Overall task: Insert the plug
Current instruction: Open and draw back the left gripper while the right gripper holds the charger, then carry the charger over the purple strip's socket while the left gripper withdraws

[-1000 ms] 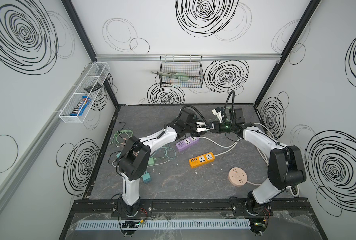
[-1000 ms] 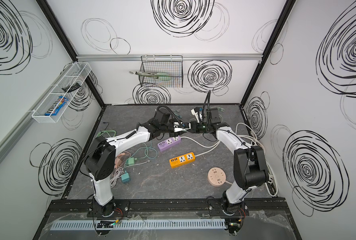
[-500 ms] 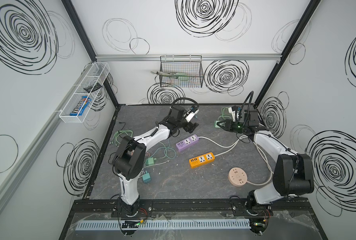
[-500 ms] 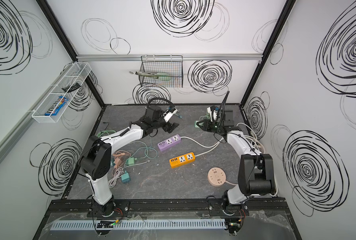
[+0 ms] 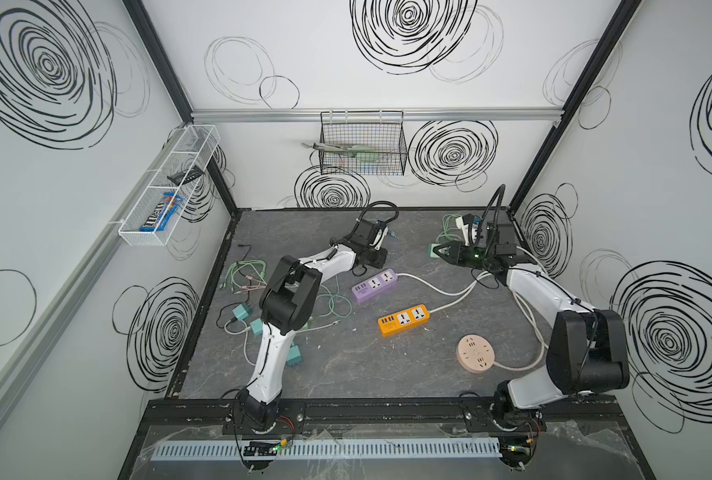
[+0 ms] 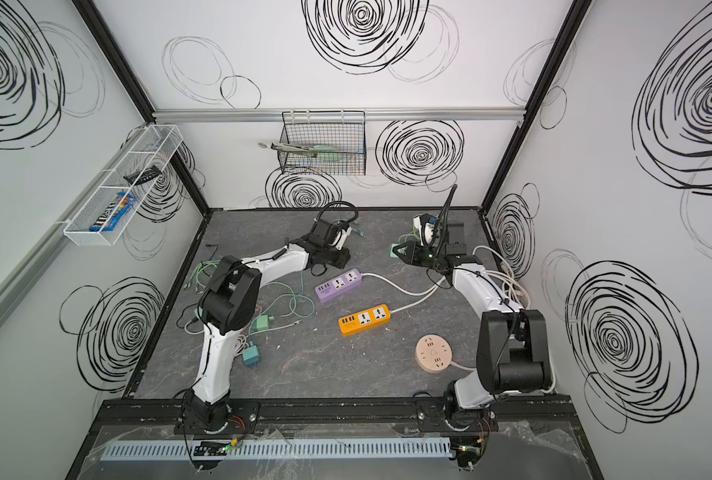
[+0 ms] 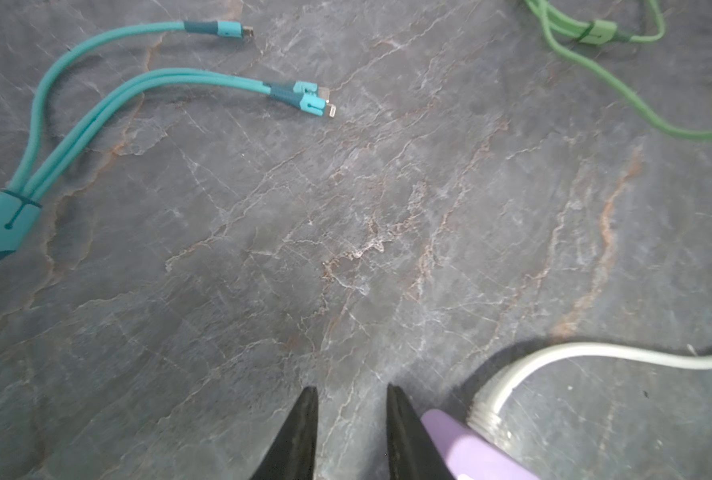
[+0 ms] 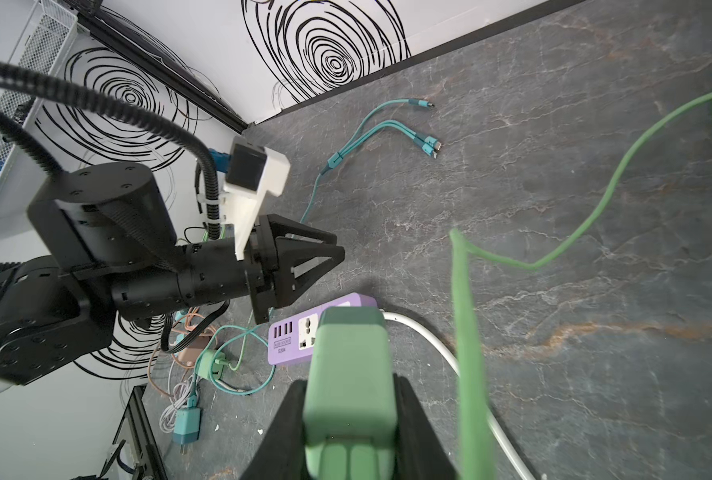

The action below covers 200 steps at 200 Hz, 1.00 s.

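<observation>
Being counted: 2 arms, 3 socket units, 1 plug in a grip, 3 teal adapters [image 5: 242,311], 1 wire basket [image 5: 362,145] on the back wall, 1 white rack [image 5: 167,187] on the left wall.

The socket units are being carried by the surface [image 5: 366,374] around its middle. These are a purple strip [image 5: 374,284], an orange strip [image 5: 404,320] near it but apart, and a round pink socket [image 5: 475,354] toward the front right.

Open room is being left btwn the two arm ends at the back ctr, and across the front ctr. The left edge is being crowded by a cable tangle [image 5: 246,278] w/ the adapters. A teal 3-headed cable [image 7: 138,91] is being left loose on bare surface at the back.

The green plug [image 8: 348,382] is being clamped by the jaws of the right arm [image 5: 541,291]. It is being held off the surface at the back right, well apart from the purple strip in both top views. It is a blocky mid-green body w/ rounded corners and a darker green band at the far end. A matching green cable [image 8: 466,332] is being trailed beside it. Pins can't be made out.

The jaws of the left arm [image 5: 325,264] are being held slightly apart w/ nothing btwn them, low over bare surface. They are just beside the purple strip's end where its white cord [image 7: 595,353] exits. Whether they are touching it can't be told.
</observation>
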Available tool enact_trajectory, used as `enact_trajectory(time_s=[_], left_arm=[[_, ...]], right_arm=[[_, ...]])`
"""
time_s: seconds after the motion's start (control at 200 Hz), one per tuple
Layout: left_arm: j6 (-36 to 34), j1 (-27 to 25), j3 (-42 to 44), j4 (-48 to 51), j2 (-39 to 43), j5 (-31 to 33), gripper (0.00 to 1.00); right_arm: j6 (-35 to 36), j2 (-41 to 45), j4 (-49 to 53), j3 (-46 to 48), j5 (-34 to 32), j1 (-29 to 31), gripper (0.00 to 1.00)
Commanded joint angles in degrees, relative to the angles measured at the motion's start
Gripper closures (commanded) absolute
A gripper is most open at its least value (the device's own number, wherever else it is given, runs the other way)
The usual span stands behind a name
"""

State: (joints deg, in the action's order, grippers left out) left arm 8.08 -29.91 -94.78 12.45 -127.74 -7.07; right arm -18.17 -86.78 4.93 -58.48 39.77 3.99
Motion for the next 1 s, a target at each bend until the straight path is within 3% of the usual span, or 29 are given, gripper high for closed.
enact_trajectory(time_s=[0.0,0.14,0.35,0.595,0.74,0.996], left_arm=[[-0.12,-1.66,-2.80,3.69,-1.45,1.28,0.70],[-2.91,-3.59,-3.13,4.33,-2.65,-1.13,0.71],[-6.85,-6.09,-2.62,4.46,-3.36,-6.20,0.71],[-10.87,-8.61,1.09,3.99,-1.29,-10.95,0.72],[-8.68,-7.79,4.90,0.60,3.67,-12.85,0.67],[2.49,-0.50,12.60,-5.27,15.08,-5.93,0.49]], right_arm=[[0.95,2.13,0.07,-0.11,-0.48,0.58,1.00],[3.46,1.95,1.08,-0.57,-0.66,1.18,1.00],[15.16,-0.01,5.35,-3.66,-4.42,4.64,1.00],[24.74,-0.36,0.87,-2.74,-0.95,4.78,1.00],[31.62,0.85,0.65,-1.61,2.95,4.86,1.00],[48.54,2.57,-0.43,2.38,12.13,5.53,1.00]])
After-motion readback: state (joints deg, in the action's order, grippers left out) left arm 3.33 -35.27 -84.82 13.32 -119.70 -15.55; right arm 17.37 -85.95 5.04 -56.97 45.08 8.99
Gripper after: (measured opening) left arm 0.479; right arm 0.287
